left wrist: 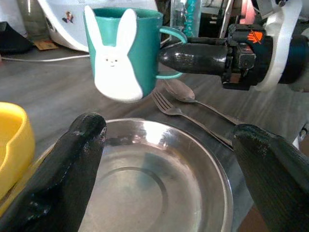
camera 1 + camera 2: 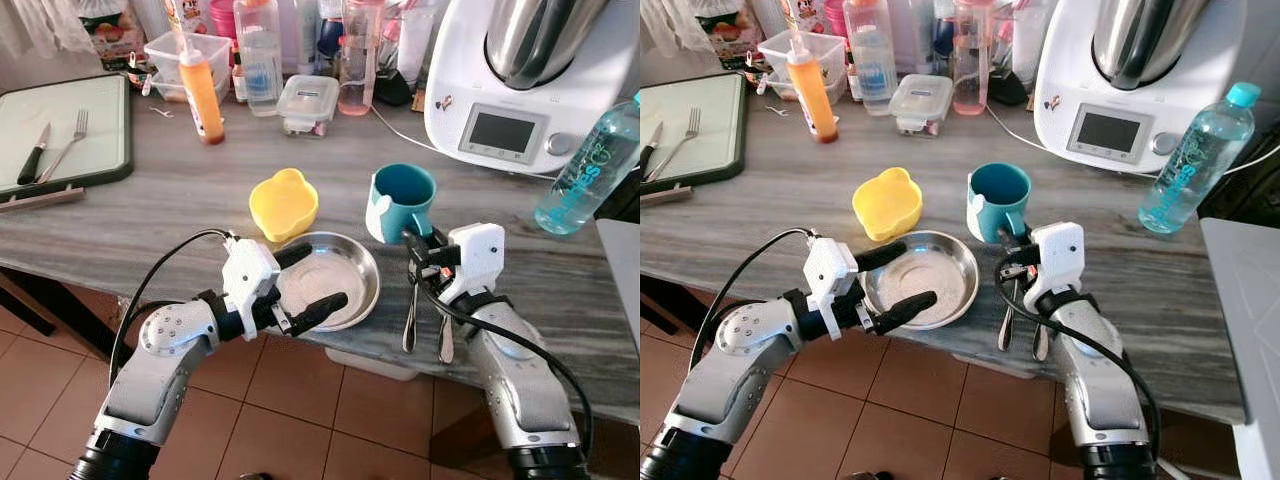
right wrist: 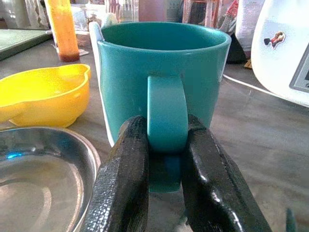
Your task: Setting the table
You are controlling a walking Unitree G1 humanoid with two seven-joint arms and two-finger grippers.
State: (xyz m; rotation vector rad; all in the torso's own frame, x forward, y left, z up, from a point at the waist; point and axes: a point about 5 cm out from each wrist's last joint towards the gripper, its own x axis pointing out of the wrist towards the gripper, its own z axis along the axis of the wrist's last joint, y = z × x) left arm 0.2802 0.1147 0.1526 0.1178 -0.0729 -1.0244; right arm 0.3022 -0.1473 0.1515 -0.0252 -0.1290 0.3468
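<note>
A glazed teal mug (image 2: 404, 200) with a white rabbit relief is held upright just above the grey wood-grain table (image 2: 170, 190), its handle pointing toward the robot. The right gripper (image 3: 166, 166) has its jaws pinching that handle. Just left of the mug lies a round shiny steel plate (image 2: 345, 270), which the left gripper (image 2: 305, 285) straddles with jaws spread. Behind the plate sits a yellow plastic bowl (image 2: 283, 203). A fork (image 1: 166, 105) and spoon (image 1: 179, 90) lie right of the plate, handles toward the table edge.
</note>
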